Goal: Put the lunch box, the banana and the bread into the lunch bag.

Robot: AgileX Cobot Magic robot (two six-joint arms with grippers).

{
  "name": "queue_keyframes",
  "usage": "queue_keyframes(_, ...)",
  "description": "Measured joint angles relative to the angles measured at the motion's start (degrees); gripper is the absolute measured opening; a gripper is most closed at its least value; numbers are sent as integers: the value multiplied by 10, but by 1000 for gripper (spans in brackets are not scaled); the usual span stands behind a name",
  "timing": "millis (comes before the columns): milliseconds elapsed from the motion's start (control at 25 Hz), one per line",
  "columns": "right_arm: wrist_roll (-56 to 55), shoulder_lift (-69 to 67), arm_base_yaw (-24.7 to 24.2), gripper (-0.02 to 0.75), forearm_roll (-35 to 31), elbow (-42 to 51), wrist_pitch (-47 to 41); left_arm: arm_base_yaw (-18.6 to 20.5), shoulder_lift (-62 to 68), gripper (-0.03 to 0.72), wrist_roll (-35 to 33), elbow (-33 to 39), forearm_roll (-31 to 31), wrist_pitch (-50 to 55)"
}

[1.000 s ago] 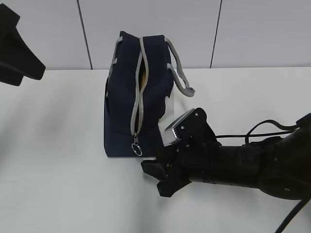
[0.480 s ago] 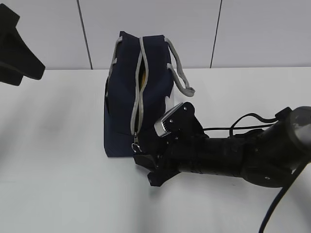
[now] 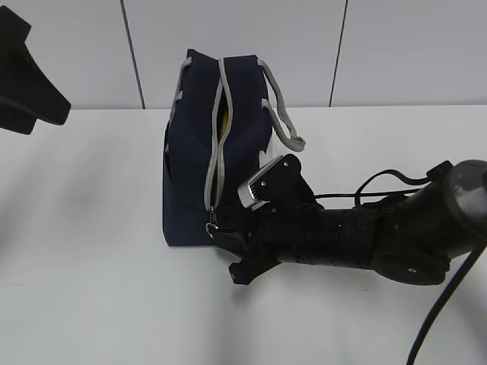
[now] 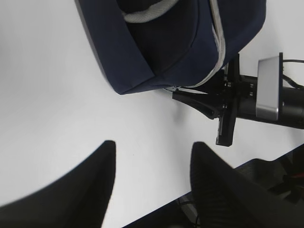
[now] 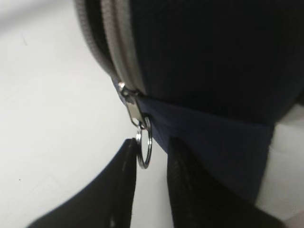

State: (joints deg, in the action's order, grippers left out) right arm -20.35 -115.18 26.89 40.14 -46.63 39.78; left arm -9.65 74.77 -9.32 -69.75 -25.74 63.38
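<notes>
The navy lunch bag (image 3: 243,137) stands on the white table, its grey zipper (image 3: 217,144) parted along the top. A yellow sliver (image 3: 224,122) shows in the gap; I cannot tell what it is. The lunch box, banana and bread are hidden. The zipper's metal ring pull (image 5: 144,149) hangs at the bag's lower front end. My right gripper (image 5: 153,141) is open, jaws narrow, with the ring between them touching the left finger. From outside, that gripper (image 3: 230,257) sits at the bag's front corner. My left gripper (image 4: 155,143) hovers open over bare table, holding nothing.
Grey strap handles (image 3: 281,122) droop off the bag's right side. The right arm and its cables (image 3: 396,182) lie across the table right of the bag. Part of the left arm (image 3: 30,84) hangs at the upper left. The table's edge (image 4: 156,209) runs below the left gripper.
The right gripper has moved left up to the bag's front corner, and its jaws have narrowed around the ring pull. The left arm and the bag have stayed put.
</notes>
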Motion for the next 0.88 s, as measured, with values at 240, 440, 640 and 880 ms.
queue_keyframes(240, 1, 0, 0, 163, 4, -1, -1, 0, 0, 368, 0, 0, 0, 0)
queue_keyframes(440, 1, -13, 0, 163, 18, -12, -1, 0, 0, 368, 0, 0, 0, 0)
queue_keyframes(640, 0, -13, 0, 115, 19, -12, -2, 0, 0, 368, 0, 0, 0, 0)
queue_keyframes(880, 0, -13, 0, -16, 19, -12, -2, 0, 0, 368, 0, 0, 0, 0)
